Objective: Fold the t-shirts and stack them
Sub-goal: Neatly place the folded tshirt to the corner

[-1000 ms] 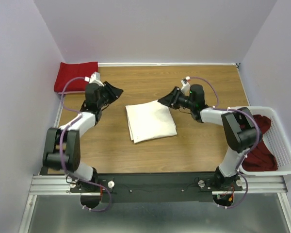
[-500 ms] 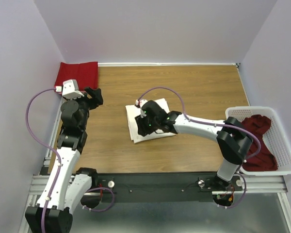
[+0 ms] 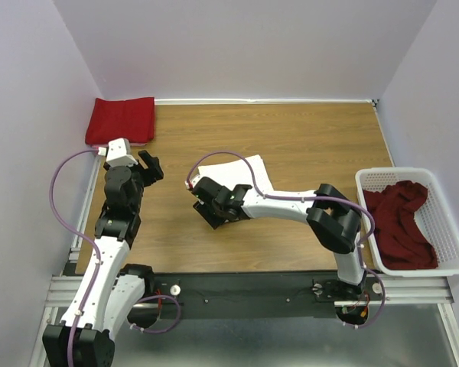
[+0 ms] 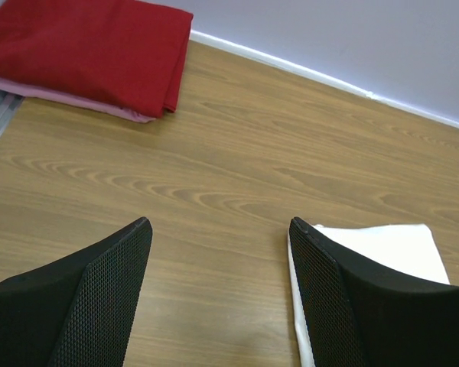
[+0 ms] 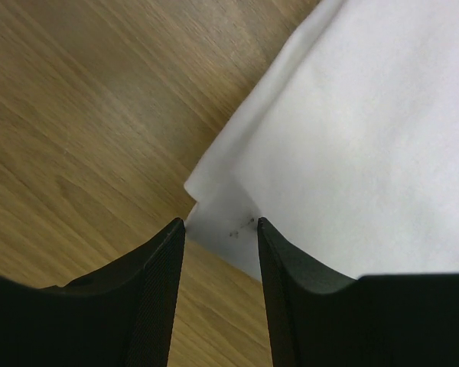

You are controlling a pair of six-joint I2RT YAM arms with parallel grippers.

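A folded cream-white t-shirt (image 3: 241, 170) lies mid-table. My right gripper (image 3: 210, 214) is low over its near-left corner. In the right wrist view the jaws (image 5: 219, 223) are open and straddle that corner of the cream shirt (image 5: 367, 130), with cloth between the fingers. My left gripper (image 3: 151, 166) is open and empty, left of the shirt. In its wrist view (image 4: 218, 225) the cream shirt's edge (image 4: 382, 241) shows behind the right finger. A folded bright red t-shirt (image 3: 122, 120) lies at the far left corner, also in the left wrist view (image 4: 92, 46). A dark red t-shirt (image 3: 398, 225) lies crumpled in the basket.
The white lattice basket (image 3: 447, 222) stands at the table's right edge. A pink layer (image 4: 76, 103) shows under the red folded shirt. Walls close the table on the left, back and right. Bare wood lies between the left gripper and the red shirt.
My right arm has swung from the cream shirt's far right side across it to its near-left corner. My left arm has drawn back toward the left and near side.
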